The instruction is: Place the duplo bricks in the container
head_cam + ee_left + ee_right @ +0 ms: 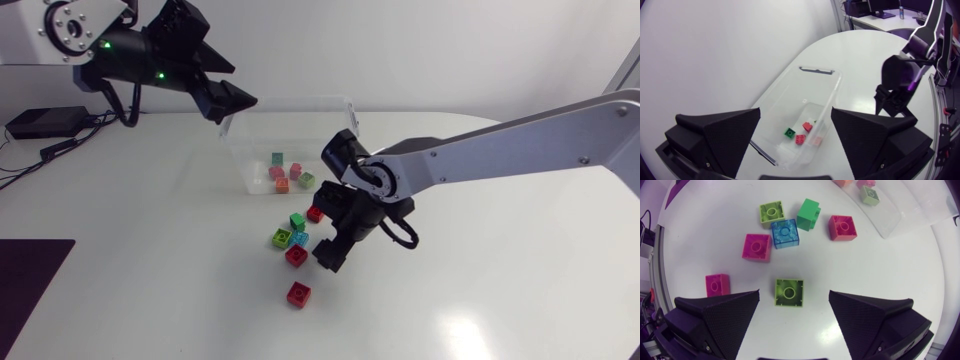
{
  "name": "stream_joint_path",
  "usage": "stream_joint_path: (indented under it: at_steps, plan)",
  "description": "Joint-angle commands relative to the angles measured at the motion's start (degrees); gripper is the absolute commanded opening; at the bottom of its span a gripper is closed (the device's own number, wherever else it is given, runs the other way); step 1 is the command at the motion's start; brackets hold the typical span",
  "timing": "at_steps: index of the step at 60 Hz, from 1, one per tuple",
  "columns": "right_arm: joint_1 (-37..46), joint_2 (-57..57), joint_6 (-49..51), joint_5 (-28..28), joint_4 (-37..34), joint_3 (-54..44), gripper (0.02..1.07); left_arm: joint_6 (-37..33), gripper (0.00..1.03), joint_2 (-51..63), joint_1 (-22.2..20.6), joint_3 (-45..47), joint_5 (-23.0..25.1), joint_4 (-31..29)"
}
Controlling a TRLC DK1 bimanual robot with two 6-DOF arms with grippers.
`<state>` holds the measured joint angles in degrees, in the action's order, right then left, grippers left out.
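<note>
A few bricks (287, 172) lie in the container (310, 130) — loose bricks (293, 239) on the table (150, 290) before it.

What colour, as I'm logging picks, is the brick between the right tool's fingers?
Lime green; the brick shows best in the right wrist view.

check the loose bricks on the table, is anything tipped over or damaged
One thing: the dark green brick, beside the blue brick, seems to lie tipped on its side, with its stud pointing sideways, while the bricks around it sit studs down. Nothing looks damaged.
</note>
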<state>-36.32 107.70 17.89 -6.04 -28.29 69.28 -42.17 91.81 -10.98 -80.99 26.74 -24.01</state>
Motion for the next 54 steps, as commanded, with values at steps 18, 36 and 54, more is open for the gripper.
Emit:
stream_joint_path:
  at_steps: [18,36,54]
  plan:
    - [-0.51,5.94,1.89,-0.81,0.87,1.30,0.58,-11.00,0.99,-11.04,-2.20,15.60,2.70,-7.72]
    - [-0.42,4.80,1.89,0.15,1.93,0.42,0.33,-20.14,0.98,-11.04,-3.69,21.31,4.02,-15.28]
    - [0.10,-4.43,1.01,0.24,0.70,-2.30,0.33,-22.69,0.98,-8.49,-12.22,27.47,3.84,-17.12]
